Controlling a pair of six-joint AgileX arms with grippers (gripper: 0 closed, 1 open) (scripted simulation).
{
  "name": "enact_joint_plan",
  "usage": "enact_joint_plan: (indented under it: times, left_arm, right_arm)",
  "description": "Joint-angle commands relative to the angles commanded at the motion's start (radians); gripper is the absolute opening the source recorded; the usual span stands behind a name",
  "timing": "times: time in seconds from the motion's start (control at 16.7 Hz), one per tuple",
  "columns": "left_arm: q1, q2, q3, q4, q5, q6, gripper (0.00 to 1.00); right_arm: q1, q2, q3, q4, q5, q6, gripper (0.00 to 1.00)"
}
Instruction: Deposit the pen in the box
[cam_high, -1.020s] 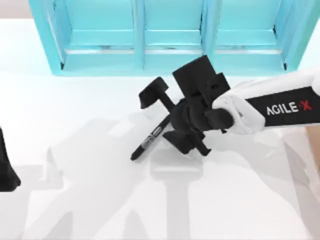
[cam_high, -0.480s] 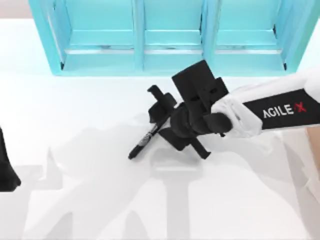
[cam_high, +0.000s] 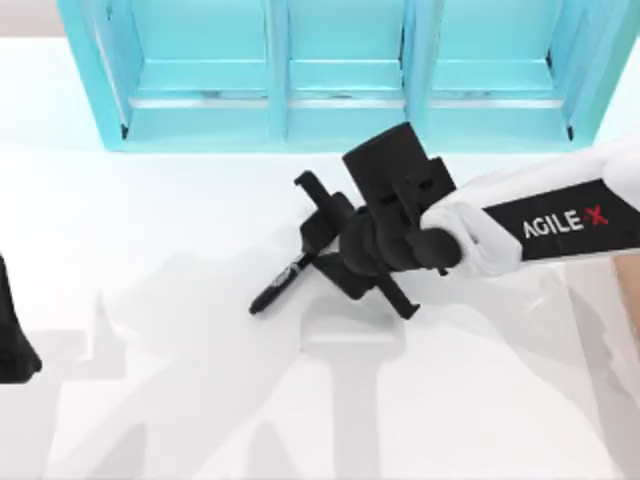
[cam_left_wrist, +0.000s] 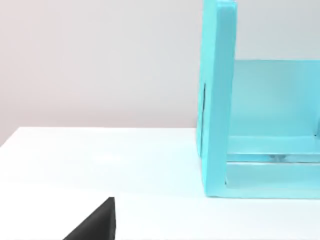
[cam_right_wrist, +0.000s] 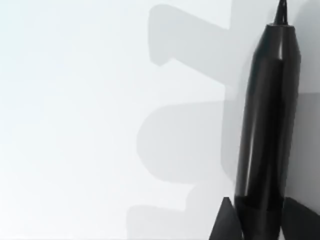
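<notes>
The slim black pen (cam_high: 277, 290) lies slanted on the white table in the middle of the top view, its tapered tip toward the lower left. My right gripper (cam_high: 322, 252) is down over the pen's upper end, shut on it. In the right wrist view the pen (cam_right_wrist: 267, 125) runs away from the camera, with a fingertip (cam_right_wrist: 225, 222) pressed against each side of its barrel. A tan sliver of the box (cam_high: 634, 300) shows at the table's right edge, under my right arm. My left gripper (cam_high: 10, 345) is parked at the left edge.
A large turquoise shelf unit (cam_high: 280, 120) with three compartments stands along the back of the table, just behind my right gripper. Its side wall (cam_left_wrist: 217, 100) shows in the left wrist view. White table (cam_high: 150, 220) spreads left and in front of the pen.
My right gripper has come down and closed its fingers around the pen's upper end. The pen has slid slightly to the left. The left arm has not moved.
</notes>
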Motion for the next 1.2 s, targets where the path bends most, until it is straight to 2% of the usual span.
enact_joint_plan:
  times: [0.42, 0.84, 1.2]
  left_arm:
    - [0.0, 0.0, 0.0, 0.0, 0.0, 0.0, 1.0]
    - [0.0, 0.0, 0.0, 0.0, 0.0, 0.0, 1.0]
    - [0.0, 0.0, 0.0, 0.0, 0.0, 0.0, 1.0]
  right_arm:
    - [-0.012, -0.08, 0.037, -0.057, -0.006, -0.003, 0.0]
    - [-0.013, -0.221, 0.149, -0.348, -0.006, -0.006, 0.0]
    - [-0.014, -0.233, 0.163, -0.367, -0.008, -0.005, 0.0]
